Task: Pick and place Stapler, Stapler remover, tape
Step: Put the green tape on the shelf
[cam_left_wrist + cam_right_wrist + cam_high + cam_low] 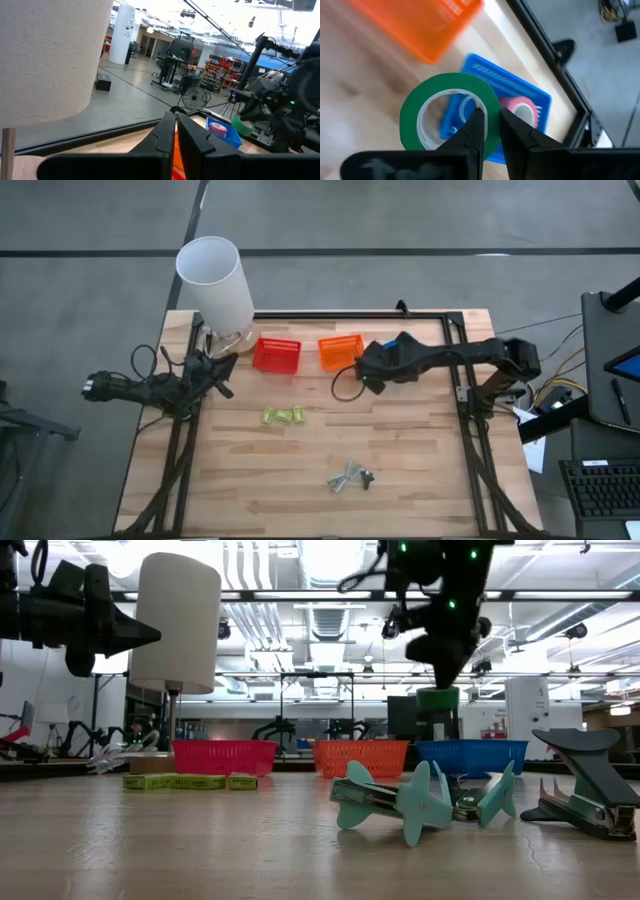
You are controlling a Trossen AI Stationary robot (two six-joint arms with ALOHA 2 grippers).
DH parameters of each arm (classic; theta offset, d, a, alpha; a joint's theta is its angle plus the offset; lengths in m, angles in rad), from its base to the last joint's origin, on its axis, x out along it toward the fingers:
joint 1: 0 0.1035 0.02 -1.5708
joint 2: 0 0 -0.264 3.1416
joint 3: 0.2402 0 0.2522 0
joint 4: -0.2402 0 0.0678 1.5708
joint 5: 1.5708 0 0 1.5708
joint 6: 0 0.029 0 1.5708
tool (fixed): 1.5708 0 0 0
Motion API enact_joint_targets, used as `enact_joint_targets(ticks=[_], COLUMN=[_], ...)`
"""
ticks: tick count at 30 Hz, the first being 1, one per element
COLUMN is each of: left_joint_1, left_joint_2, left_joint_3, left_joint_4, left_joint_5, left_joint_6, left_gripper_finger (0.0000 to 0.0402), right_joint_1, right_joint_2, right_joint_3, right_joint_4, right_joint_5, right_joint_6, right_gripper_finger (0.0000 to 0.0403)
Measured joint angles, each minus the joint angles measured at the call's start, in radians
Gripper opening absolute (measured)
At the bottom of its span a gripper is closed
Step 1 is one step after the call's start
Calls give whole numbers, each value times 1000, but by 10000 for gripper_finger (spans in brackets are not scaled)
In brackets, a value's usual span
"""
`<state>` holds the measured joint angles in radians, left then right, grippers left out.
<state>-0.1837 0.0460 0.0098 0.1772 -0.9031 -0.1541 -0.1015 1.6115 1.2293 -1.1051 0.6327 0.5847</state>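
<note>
Right wrist view: the right fingers (pixel 492 132) pinch the wall of the green tape roll (pixel 427 107) and hold it up in the air.
Step now: the green roll hangs over the blue basket (pixel 525 87), which sits at the far edge of the surface, next to the orange basket (pixel 341 351).
Next move, my guess: go down a little, stay over the blue basket, then let the roll go so it lands inside and not on the rim.
Left fingers (pixel 176 131): pressed tight together, holding nothing, up by the white lamp (pixel 215 280) near the far left corner.
Tape rolls seen: three — one green in the grip, one pink (pixel 520 111) and one blue (pixel 465 107) already in the blue basket. I see no red one.
Baskets: three — red (pixel 276 354), orange, blue.
Staple removers: three, I think — two teal (pixel 420 798), one dark (pixel 585 785), near the front edge.
Yellow-green boxes (pixel 282 415): a short row in the middle; I cannot count them well.
Stapler: I cannot find one for sure.
</note>
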Motion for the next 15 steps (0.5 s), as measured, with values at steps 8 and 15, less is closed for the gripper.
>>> enact_joint_targets(ticks=[8,15], left_joint_1=[0,0], left_joint_2=[0,0], left_joint_3=[0,0], left_joint_4=[0,0], left_joint_5=[0,0], left_joint_6=[0,0], left_gripper_finger=[24,26], right_joint_1=[-153,-222], right_joint_2=[-24,-24], right_joint_3=[-103,-181], right_joint_4=[32,132], right_joint_5=[0,-1], right_joint_6=[-40,-92], right_gripper_finger=[40,40])
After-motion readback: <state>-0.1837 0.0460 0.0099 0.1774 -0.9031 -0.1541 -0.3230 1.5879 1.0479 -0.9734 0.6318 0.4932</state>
